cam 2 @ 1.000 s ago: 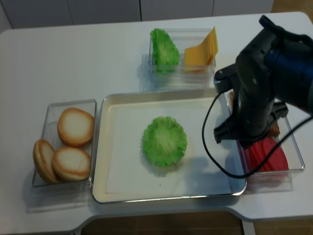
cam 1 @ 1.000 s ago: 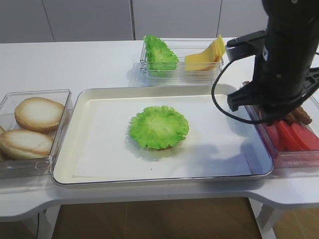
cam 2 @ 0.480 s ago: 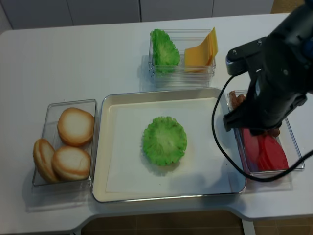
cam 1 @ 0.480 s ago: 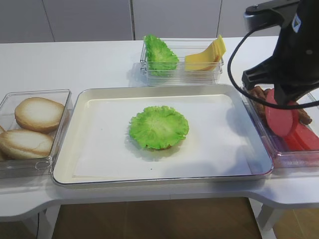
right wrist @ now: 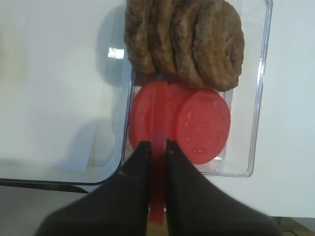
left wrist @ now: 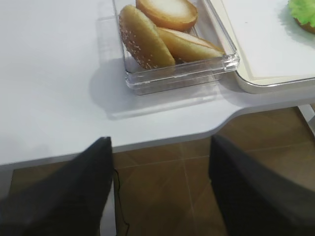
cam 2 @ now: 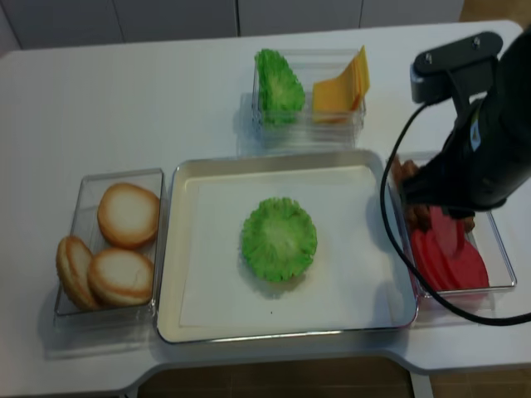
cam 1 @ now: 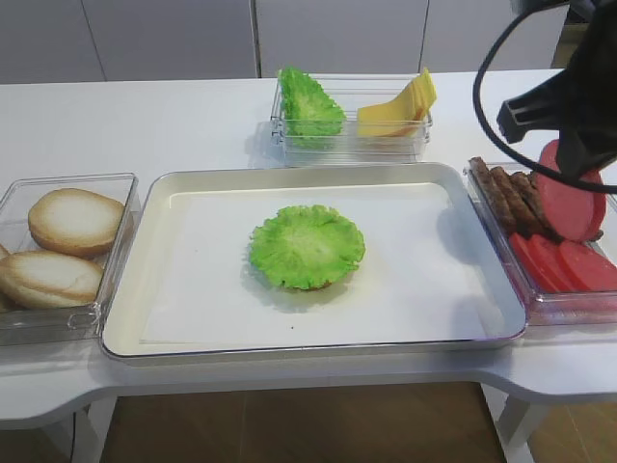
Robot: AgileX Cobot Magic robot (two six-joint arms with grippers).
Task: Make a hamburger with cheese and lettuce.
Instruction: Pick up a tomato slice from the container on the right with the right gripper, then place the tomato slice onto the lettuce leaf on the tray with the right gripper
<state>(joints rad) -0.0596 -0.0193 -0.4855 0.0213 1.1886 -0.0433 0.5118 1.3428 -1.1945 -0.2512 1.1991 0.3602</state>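
**Tomato slice up on edge, a long carry ahead**

Since a second ago my right arm has risen out of the right-hand bin and swung back toward the desk's right edge, bringing a red tomato slice [right wrist: 157, 147] up with it; before that it was low over the bin.

Largest first: the desk [cam 1: 145, 125] carries the metal tray [cam 1: 318, 347], where the hamburger [cam 1: 308, 247] so far shows only a lettuce [cam 1: 310, 241] leaf on top, sitting mid-tray. Spare lettuce and the cheese [cam 1: 400, 104] stand in the back bin [cam 1: 352, 145]. The right bin [right wrist: 261, 98] holds brown patties [right wrist: 197, 42] and more red slices.

My right gripper [right wrist: 157, 155] is clamped thin on the tomato slice, held upright by its edge, above the bin. My left gripper [left wrist: 160, 191] hangs with its jaws apart off the desk's front-left corner, beside the bun bin [left wrist: 172, 73].

Risks, as I judge them: the grip takes only the slice's rim, so a quick swing toward the tray could let it pivot or slip out. Released while still on edge, it may roll or land off-centre on the frilly leaf. Cheese is not yet on the stack, so the order could go astray.
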